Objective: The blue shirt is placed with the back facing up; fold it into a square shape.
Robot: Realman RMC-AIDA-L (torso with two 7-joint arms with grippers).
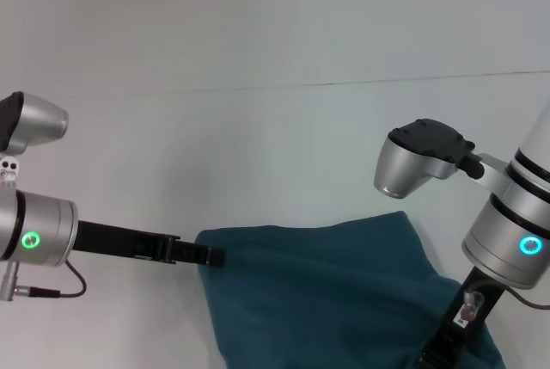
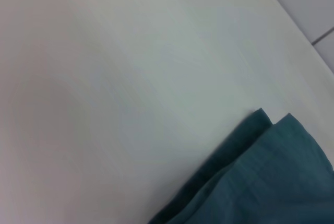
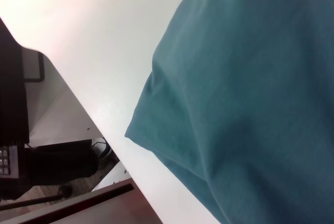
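Head view shows the left hand reaching for the soft dark teal-blue shirt at its corner on the white table. The right hand is at the shirt's right side, but its fingertips are not clear, so I cannot tell its state. A fold looks under way; next, pinch that corner and carry it across.

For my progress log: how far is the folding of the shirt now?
Partly done, it seems. The shirt already lies in layers: the left wrist view shows two stacked edges at one corner. In hand: the left gripper is at the shirt's left corner, and the right gripper is low at its right side. Left to do: the outline is still uneven and rumpled, not square.
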